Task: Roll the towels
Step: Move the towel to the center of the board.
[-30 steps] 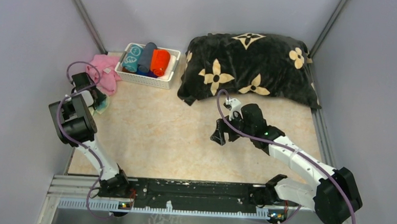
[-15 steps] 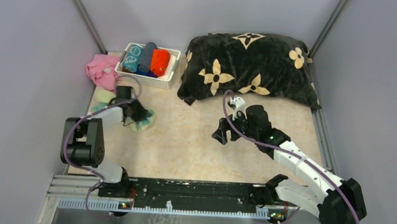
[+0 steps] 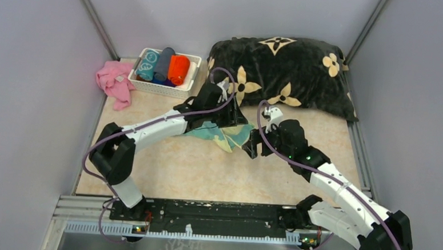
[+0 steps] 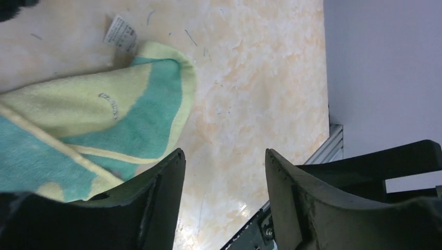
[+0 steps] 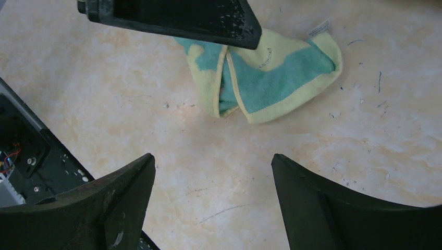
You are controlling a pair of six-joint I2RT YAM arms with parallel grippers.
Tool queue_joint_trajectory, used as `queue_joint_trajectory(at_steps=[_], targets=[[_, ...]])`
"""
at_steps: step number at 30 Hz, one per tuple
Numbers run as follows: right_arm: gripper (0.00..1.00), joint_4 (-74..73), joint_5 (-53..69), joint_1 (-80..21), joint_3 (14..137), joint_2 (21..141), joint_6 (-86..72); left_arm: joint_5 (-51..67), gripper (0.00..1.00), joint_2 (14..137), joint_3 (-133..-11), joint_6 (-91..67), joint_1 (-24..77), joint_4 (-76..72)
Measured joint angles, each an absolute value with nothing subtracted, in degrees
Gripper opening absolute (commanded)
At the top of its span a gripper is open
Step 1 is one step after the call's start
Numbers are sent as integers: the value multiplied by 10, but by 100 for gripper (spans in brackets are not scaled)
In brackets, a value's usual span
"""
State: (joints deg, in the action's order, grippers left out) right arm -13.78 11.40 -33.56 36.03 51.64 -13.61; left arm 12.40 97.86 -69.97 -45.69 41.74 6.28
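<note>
The pale yellow towel with teal patches [image 3: 221, 135] lies crumpled and partly folded on the tabletop in the middle. It also shows in the left wrist view [image 4: 88, 117] and the right wrist view [image 5: 271, 73]. My left gripper [image 3: 232, 120] is over its far edge, jaws open [image 4: 224, 156], with nothing between them; the towel sits beside its left finger. My right gripper [image 3: 253, 145] hovers open and empty [image 5: 213, 159] just right of the towel. The rolled teal circle-print towel [image 3: 148, 64] and the rolled orange-red towel [image 3: 178, 69] sit in a white basket [image 3: 159, 88].
The big black cushion with cream flowers [image 3: 279, 76] lies right behind the towel. A pink cloth [image 3: 115, 82] is heaped left of the basket. A grey-blue roll [image 3: 165, 62] is also in the basket. Grey walls close in both sides.
My left arm has swept from the far left to the table's middle, bringing the yellow-teal towel with it. My right gripper has shifted slightly to the right.
</note>
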Motion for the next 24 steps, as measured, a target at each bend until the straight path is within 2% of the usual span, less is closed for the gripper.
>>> queue_joint_trajectory(at_steps=[6, 11, 17, 24], targets=[[81, -137, 111, -336, 360, 515, -142, 64, 67, 899, -619, -423, 397, 63], [81, -121, 109, -336, 360, 548, -144, 34, 64, 864, -560, -405, 313, 59], [80, -95, 110, -336, 360, 590, -148, 45, 62, 865, -495, -404, 206, 27], [80, -68, 123, -336, 360, 619, -152, 74, 61, 912, -491, -397, 178, -26]])
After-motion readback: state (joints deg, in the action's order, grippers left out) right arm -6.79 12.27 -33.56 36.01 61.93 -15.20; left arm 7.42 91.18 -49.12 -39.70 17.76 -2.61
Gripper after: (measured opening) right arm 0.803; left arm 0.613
